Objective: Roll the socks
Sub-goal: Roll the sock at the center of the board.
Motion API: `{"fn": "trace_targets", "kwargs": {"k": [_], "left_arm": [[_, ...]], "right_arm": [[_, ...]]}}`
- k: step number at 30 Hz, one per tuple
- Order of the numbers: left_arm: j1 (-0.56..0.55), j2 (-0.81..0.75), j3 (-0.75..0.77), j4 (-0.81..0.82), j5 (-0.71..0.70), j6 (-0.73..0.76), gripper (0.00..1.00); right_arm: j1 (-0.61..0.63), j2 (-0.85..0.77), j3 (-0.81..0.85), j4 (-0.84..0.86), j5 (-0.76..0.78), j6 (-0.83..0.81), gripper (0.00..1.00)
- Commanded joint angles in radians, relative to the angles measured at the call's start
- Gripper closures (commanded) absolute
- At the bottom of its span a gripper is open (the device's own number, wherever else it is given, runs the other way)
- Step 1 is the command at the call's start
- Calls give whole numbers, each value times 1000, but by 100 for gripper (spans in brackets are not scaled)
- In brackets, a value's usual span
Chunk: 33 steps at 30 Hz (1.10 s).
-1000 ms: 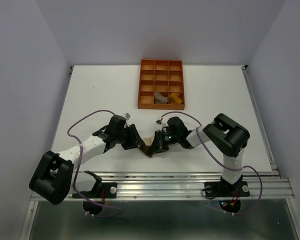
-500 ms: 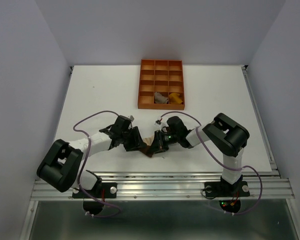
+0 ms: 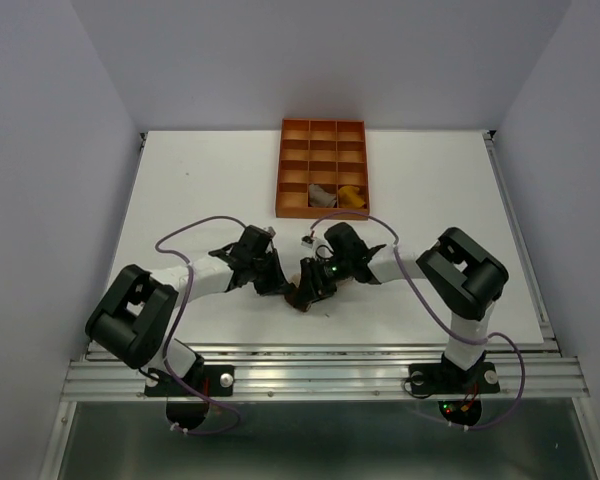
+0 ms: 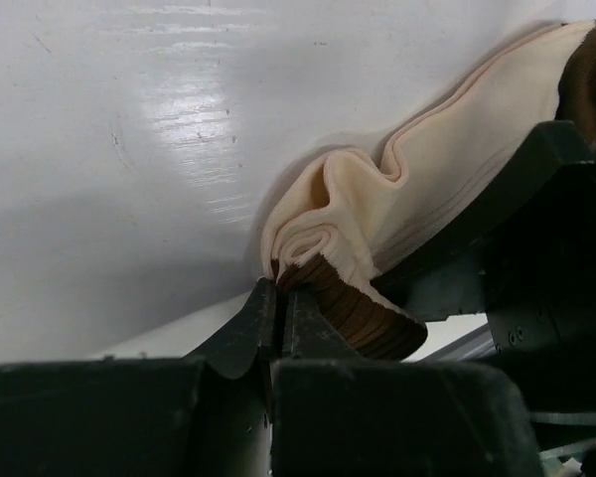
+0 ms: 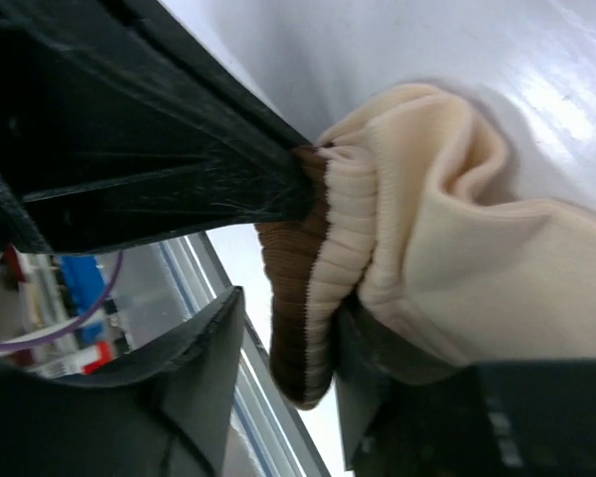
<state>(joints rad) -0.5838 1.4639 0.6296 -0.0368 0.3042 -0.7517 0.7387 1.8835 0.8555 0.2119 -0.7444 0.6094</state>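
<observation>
- Near the front edge of the white surface [image 3: 200, 180], the cream sock [image 4: 427, 189] lies bunched between the two arms, its soft knit folded into loose curls.
- A dark brown ribbed cuff [image 5: 293, 298] ends the sock; the ribs run fine and even, and a thin cream line edges the band.
- The left claw [image 4: 278, 298] is clenched, its black tapered fingers pressed together on the cuff's edge.
- The right claw [image 5: 288, 313] stands released: the cuff hangs between its fingers, with a gap on one side.
- From above, both claws nearly cover the sock, leaving only a brown and cream scrap on show.
- The sock's far end is cut off in both wrist views.
- Further back, an orange gridded tray [image 3: 280, 170] holds a mustard-yellow sock [image 3: 352, 195] and a pale sock [image 3: 322, 196] in neighbouring front compartments; their cuffs are too small to make out.
</observation>
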Motion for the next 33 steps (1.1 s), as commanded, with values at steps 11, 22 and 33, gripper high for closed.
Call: {"fn": "trace_targets", "kwargs": {"k": [11, 22, 33], "left_arm": [[-37, -10, 50, -271, -143, 5, 100], [-45, -36, 94, -362, -146, -29, 100], [-53, -42, 127, -420, -114, -51, 100]], "right_arm": [[96, -300, 37, -249, 445, -355, 39], [255, -394, 42, -266, 531, -520, 36], [392, -296, 88, -282, 638, -585, 36]]}}
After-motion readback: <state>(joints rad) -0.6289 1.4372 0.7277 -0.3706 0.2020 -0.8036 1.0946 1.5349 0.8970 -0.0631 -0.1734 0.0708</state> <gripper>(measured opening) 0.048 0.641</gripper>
